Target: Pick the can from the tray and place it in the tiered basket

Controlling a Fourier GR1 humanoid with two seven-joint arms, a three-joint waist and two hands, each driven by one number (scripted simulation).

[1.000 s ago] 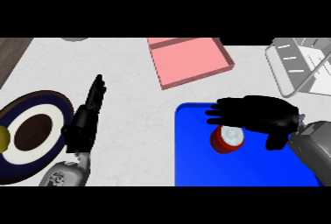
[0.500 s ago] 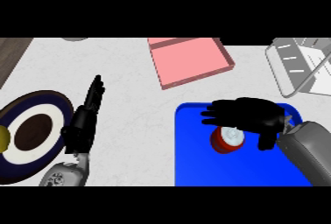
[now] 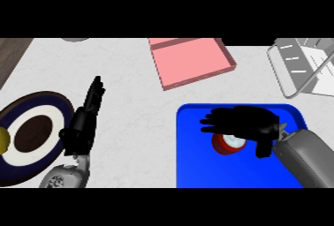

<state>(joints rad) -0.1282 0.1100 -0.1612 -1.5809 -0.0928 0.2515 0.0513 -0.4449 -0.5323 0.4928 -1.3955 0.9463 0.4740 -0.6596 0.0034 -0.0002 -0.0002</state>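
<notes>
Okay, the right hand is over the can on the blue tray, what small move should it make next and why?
Probably lower the right hand a little and curl its fingers round the can. The hand sits above the can on the blue tray, partly covering it, with fingers spread and not wrapped round it. The tiered basket waits at the upper right; the left hand rests open beside the plate.

My right hand (image 3: pixel 244 123) covers the top half of the small red can with the white lid (image 3: pixel 228 145), so I can't tell whether they touch. Blue rectangular tray (image 3: pixel 195 167) cut off below, pink flat box (image 3: pixel 192 59) and wire tiered basket (image 3: pixel 301 70) cut off above, dark round plate (image 3: pixel 39 106) cut off left.
</notes>
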